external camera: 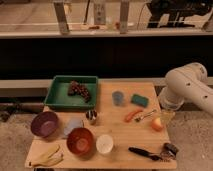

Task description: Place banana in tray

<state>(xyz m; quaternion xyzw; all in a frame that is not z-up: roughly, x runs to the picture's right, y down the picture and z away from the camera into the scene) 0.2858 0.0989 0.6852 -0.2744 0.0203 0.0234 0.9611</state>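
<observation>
Wooden table (125,136) before a dark wall carries everything. The banana (47,157) lies flat at the front-left corner, just left of the orange bowl (80,141), with the purple bowl (44,123) between it and the tray (54,96). The green tray sits at the back left with a bunch of dark grapes (80,91) inside. My gripper (166,118) hangs below my white arm (187,85) over the table's right edge, just beside an orange fruit (157,124), fingers spread wide and holding nothing, well apart from the banana.
</observation>
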